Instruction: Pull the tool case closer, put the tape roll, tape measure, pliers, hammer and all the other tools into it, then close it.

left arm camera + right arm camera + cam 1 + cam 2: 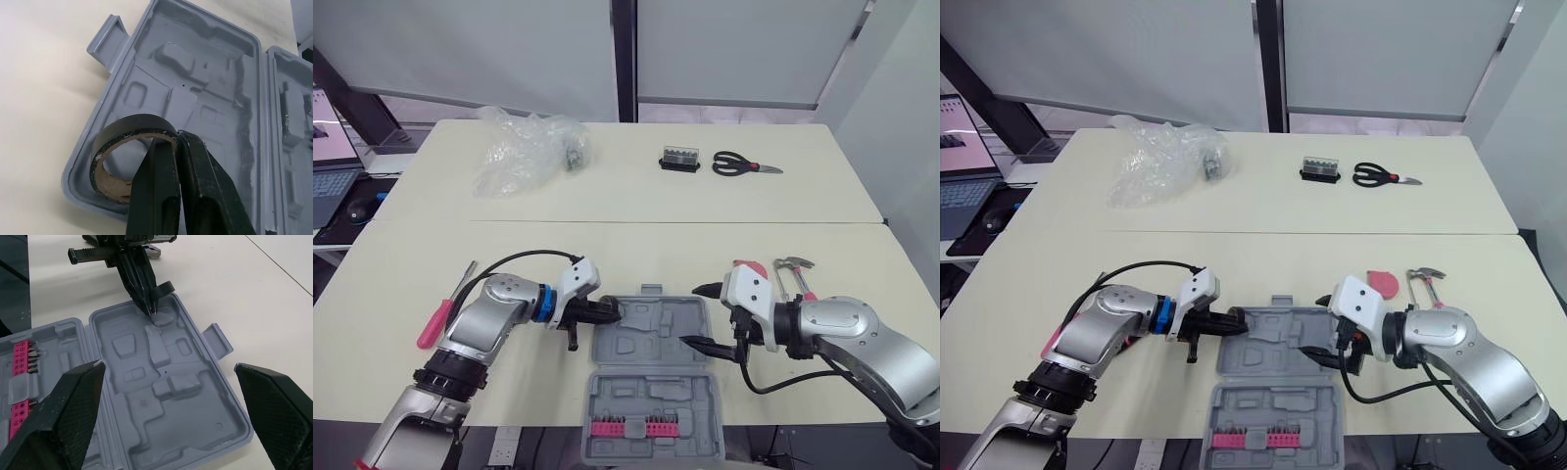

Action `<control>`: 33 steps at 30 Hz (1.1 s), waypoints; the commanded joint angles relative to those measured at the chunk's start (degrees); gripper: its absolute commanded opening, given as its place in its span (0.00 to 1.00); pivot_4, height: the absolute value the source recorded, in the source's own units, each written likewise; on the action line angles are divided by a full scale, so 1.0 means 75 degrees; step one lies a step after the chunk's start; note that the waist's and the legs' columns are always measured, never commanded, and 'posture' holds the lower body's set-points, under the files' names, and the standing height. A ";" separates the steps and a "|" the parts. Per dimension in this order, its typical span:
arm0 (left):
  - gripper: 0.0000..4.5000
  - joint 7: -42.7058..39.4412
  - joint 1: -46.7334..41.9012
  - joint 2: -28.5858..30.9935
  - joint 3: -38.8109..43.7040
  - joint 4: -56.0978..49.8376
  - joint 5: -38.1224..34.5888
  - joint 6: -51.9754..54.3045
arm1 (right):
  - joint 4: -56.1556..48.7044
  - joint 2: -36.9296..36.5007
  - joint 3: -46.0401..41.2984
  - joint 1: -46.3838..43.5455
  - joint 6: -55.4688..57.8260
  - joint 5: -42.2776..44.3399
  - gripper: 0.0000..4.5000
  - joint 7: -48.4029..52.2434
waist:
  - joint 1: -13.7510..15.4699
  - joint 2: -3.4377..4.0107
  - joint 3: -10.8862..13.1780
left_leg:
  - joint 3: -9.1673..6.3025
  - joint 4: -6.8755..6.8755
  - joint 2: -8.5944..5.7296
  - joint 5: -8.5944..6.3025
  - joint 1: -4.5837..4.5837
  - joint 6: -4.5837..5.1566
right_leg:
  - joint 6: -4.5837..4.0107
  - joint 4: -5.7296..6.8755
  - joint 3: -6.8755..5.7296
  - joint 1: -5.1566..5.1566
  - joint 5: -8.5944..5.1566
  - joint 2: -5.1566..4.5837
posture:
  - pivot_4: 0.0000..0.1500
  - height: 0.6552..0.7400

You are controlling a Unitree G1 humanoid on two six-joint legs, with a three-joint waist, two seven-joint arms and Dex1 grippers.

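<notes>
Left wrist view shows the left gripper (177, 142) pinched shut on the wall of the tape roll (127, 128). The roll stands on edge at the far left corner of the open tool case (651, 338); contact with the rim cannot be confirmed. The moulded recesses lie to the right of the gripper and nearer, so placement probably needs a short move inward. The roll is black with a brown cardboard core, slightly oval. The right gripper (693, 315) is spread wide and empty at the case's right edge.
</notes>
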 commanded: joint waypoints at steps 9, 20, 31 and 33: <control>0.00 -0.0057 -0.0164 -0.0049 -0.0081 0.0191 0.0231 -0.0233 | -0.0228 0.0082 -0.0032 -0.0058 -0.0005 0.0008 1.00 -0.0163 | 0.0001 0.0000 0.0000 | 0.0000 0.0000 0.0000 0.0000 0.0000 0.0000 | 0.0000 -0.0001 0.0000 0.0000 0.0000 0.0000 | 1.00 1.00; 0.51 -0.0055 -0.0135 0.0290 0.0160 -0.0712 0.0025 0.0299 | -0.0235 0.0045 -0.0089 -0.0018 -0.0021 0.0032 1.00 -0.0212 | -0.0002 0.0000 0.0000 | 0.0000 -0.0001 0.0000 0.0000 -0.0001 0.0000 | 0.0000 -0.0002 0.0002 0.0000 0.0000 0.0000 | 1.00 1.00; 0.99 -0.0077 0.0133 0.0692 0.0695 -0.0703 -0.0112 -0.0983 | -0.0096 0.0127 -0.0079 -0.0021 -0.0211 -0.0075 1.00 -0.0258 | 0.0002 0.0000 0.0000 | 0.0000 -0.0001 0.0001 0.0000 -0.0001 0.0000 | 0.0000 -0.0004 0.0001 -0.0001 0.0000 0.0000 | 1.00 1.00; 0.99 -0.0095 0.0143 0.0540 0.0843 -0.0526 -0.0276 -0.1190 | -0.0069 0.0155 -0.0084 -0.0020 -0.0241 -0.0088 1.00 -0.0270 | 0.0004 0.0000 0.0000 | 0.0000 -0.0001 0.0001 0.0000 -0.0001 0.0000 | 0.0000 -0.0004 0.0001 -0.0001 0.0000 0.0000 | 1.00 1.00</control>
